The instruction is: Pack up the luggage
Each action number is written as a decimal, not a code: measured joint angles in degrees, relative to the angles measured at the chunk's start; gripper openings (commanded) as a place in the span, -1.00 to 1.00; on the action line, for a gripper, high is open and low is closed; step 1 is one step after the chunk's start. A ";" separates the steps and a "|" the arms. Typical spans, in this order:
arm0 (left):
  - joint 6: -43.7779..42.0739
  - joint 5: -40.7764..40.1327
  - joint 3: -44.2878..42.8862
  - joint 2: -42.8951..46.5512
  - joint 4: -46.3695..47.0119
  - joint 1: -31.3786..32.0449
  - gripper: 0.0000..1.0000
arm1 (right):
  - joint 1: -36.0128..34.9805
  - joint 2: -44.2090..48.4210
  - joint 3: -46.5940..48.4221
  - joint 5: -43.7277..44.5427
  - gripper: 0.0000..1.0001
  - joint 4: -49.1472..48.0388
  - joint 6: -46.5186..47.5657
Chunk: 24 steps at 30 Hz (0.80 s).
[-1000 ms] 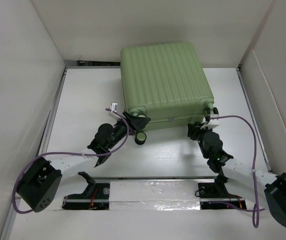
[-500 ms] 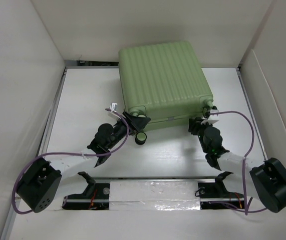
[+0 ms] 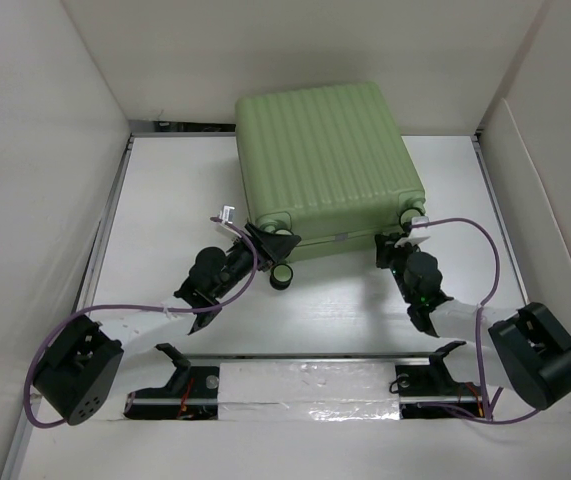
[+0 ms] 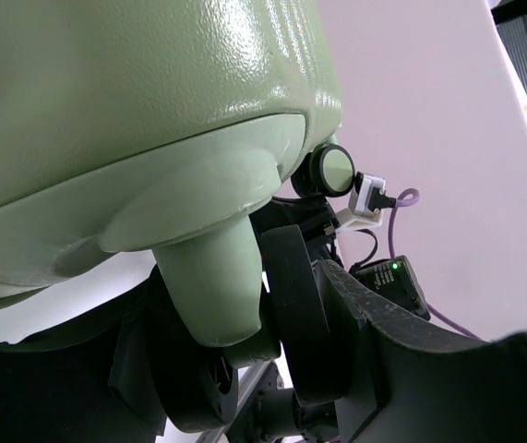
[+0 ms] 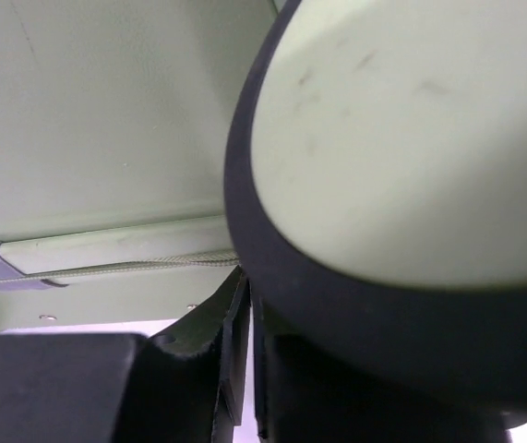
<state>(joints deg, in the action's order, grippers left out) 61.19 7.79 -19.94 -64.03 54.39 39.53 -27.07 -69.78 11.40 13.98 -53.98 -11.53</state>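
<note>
Top: shows the luggage (image 3: 325, 160) shut, flat at the back-centre of the table (image 3: 165, 200), wheels toward the arms. Puts left gripper (image 3: 265, 240) at its near-left corner, right gripper (image 3: 391, 247) at near-right.
Left wrist: shows fingers (image 4: 429, 369) straddling the caster (image 4: 212, 286), pressed on both sides, grasping it.
Right wrist: shows jaws pinched to a thin slit, nothing between; wheel (image 5: 401, 138) just right, green shell behind.
</note>
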 measured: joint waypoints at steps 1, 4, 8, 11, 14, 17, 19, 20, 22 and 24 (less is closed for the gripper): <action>0.04 0.02 0.00 -0.04 0.04 0.00 -1.00 | 0.00 -0.04 0.00 0.22 -0.90 -0.07 -0.02; 0.17 0.02 0.00 -0.09 0.13 0.00 -1.00 | -0.46 -0.04 0.00 1.22 -1.00 0.09 0.02; 0.20 0.02 0.00 -0.11 0.15 0.00 -1.00 | -1.64 0.07 0.02 3.41 -1.00 0.37 0.04; 0.20 0.07 0.00 -0.24 0.24 0.00 -1.00 | -2.45 0.04 0.02 4.57 -1.00 0.35 0.04; 0.44 0.24 0.00 -0.68 0.85 0.00 -1.00 | -4.81 -0.07 0.02 6.40 -1.00 0.09 -0.28; 1.20 0.94 0.00 -1.92 2.69 0.00 -1.00 | -11.23 -1.14 0.20 8.74 -1.00 -0.94 -0.81; 1.97 1.86 -0.02 -3.08 4.22 0.00 -1.00 | -16.02 -2.54 1.05 11.45 -1.00 -1.53 -1.14; 2.38 2.40 -0.07 -3.67 5.03 0.00 -1.00 | -18.43 -3.37 1.79 12.79 -1.00 -1.64 -1.36; 3.15 4.00 -0.46 -4.94 6.32 0.00 -1.00 | -23.26 -5.31 3.58 15.56 -1.00 -1.42 -1.77; 3.78 6.10 -1.29 -6.10 6.73 0.13 -1.00 | -27.43 -7.13 5.33 17.84 -1.00 -1.27 -2.03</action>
<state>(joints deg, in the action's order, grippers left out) 64.97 13.89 -21.23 -70.13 61.12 39.66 -54.50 -76.90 16.73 31.81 -55.24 -13.56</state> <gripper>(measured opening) 0.520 0.019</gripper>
